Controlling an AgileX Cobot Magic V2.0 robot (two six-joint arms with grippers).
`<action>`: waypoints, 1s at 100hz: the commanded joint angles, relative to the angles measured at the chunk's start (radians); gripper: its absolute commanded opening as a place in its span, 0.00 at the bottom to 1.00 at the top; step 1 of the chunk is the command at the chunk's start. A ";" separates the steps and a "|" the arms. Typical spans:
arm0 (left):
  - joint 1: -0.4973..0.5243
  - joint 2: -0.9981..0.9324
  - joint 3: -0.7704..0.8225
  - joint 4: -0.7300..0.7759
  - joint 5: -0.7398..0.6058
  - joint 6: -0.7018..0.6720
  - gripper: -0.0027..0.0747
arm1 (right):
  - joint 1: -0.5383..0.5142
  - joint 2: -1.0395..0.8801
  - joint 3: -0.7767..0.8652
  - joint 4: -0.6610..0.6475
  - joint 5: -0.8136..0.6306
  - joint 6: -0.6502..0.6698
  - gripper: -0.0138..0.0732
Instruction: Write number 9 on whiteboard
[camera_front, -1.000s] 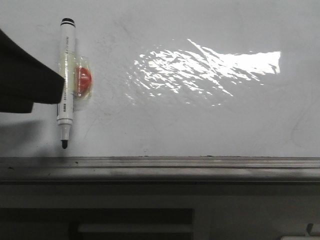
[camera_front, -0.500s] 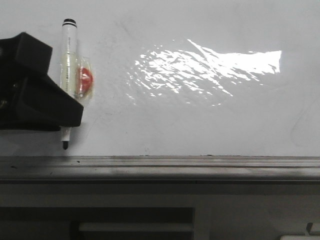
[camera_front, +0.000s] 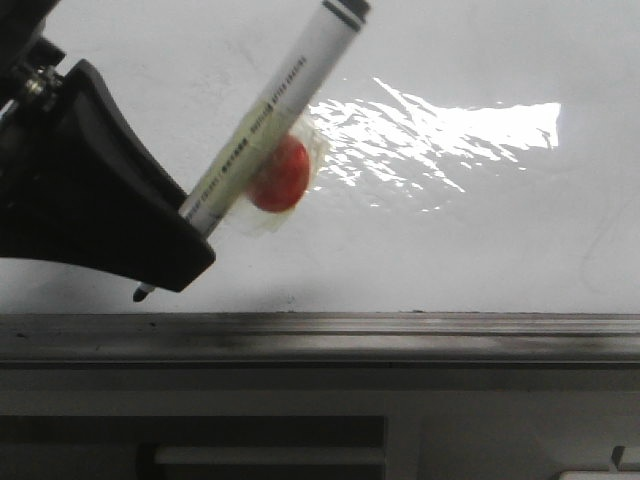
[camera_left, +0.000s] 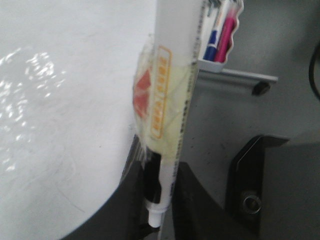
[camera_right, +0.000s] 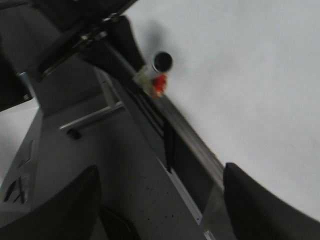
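The whiteboard (camera_front: 450, 240) fills the upper front view, with a grey metal rail (camera_front: 400, 330) along its near edge. I see no black strokes of a number 9 on it. My left gripper (camera_front: 190, 250) is shut on the lower barrel of a white marker (camera_front: 270, 130), which has a red disc (camera_front: 278, 175) taped to it. The marker is tilted, its cap end up and to the right and its black tip (camera_front: 142, 292) just above the board near the rail. In the left wrist view the marker (camera_left: 170, 100) sits between the fingers. My right gripper (camera_right: 160, 200) is open and empty, off the board's edge.
Bright glare (camera_front: 440, 125) lies across the board's middle. A holder with pink and blue pens (camera_left: 220, 35) stands beyond the board's edge. Below the rail is a dark frame with a shelf (camera_front: 270, 455). The right wrist view shows the rail (camera_right: 195, 145) and grey floor.
My left gripper moved in over the marker, which was lying on the board, and shut on it. The marker is now lifted and tilted, its cap end swung up and right.
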 joint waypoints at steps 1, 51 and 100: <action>-0.051 -0.015 -0.036 0.079 -0.021 0.055 0.01 | 0.054 0.069 -0.038 0.105 -0.040 -0.145 0.68; -0.100 -0.015 -0.036 0.094 -0.090 0.055 0.01 | 0.400 0.288 -0.040 0.132 -0.434 -0.280 0.68; -0.100 -0.015 -0.036 0.091 -0.091 0.055 0.01 | 0.432 0.418 -0.040 0.240 -0.542 -0.280 0.66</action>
